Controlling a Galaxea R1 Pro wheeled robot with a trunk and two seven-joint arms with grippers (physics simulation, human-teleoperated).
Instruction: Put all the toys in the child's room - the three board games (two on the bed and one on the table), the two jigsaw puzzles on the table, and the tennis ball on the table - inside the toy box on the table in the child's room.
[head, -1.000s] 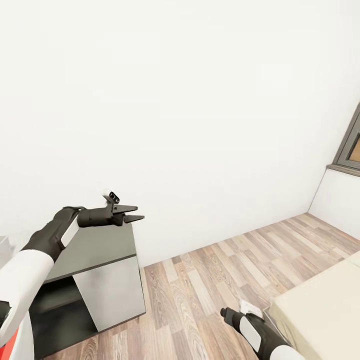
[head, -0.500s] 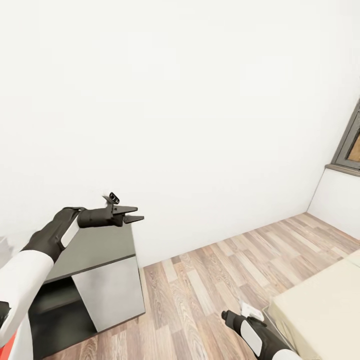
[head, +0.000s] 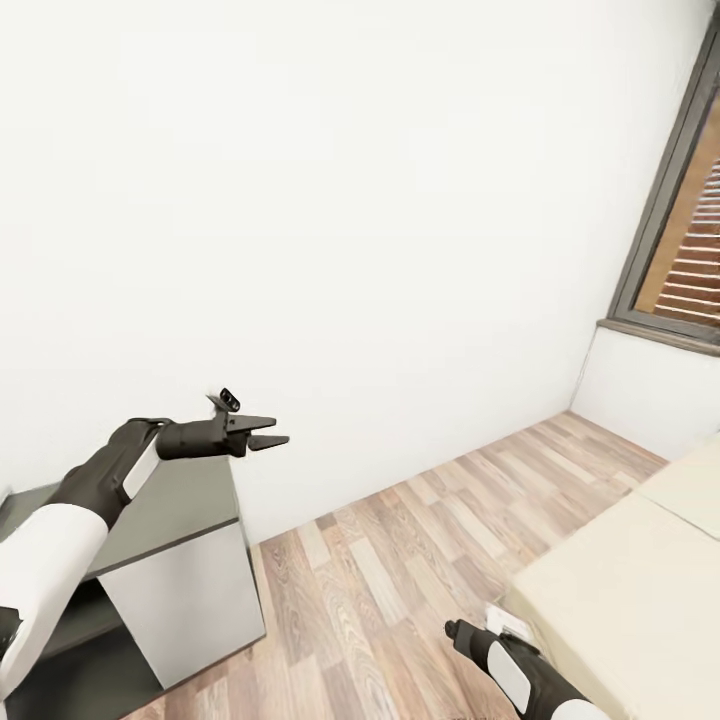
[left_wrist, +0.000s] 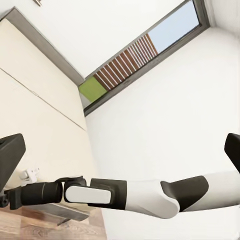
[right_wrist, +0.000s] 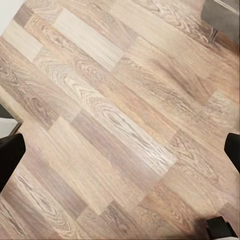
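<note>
Head view, left claw (head: 268, 432): raised at the view's left on an outstretched arm, over the far edge of the dark desk; its 2 fingers stand apart with nothing between them.
Head view, dark grey desk (head: 190, 500): low, against the white wall (head: 350, 200), with a white side panel and an open recess under the top; bare where its top shows.
Head view, right arm (head: 510, 665): low at the view's bottom, forearm just beside the corner of the bed; its claw is in view.
Head view, bed (head: 630, 590): plain beige mattress at the lower right, bare where it shows.
Head view, floor (head: 400, 560): wood planks between desk and bed.
Head view, window (head: 680, 240): dark-framed, upper right, slatted brown outside.
Head view, task's things: toys, toy box and light grey worktop are out of frame, so their places cannot be told.
Left wrist view, fingertips (left_wrist: 10, 157): 2 dark tips at opposite edges of the frame, set wide; between them the right arm (left_wrist: 125, 192) crosses in front of the mattress (left_wrist: 35, 110), wall and window (left_wrist: 135, 57).
Right wrist view, fingertips (right_wrist: 10, 155): 2 dark tips at opposite edges, wide apart, empty, over plank floor (right_wrist: 120, 120); a grey frame leg (right_wrist: 220, 17) shows at 1 corner.
</note>
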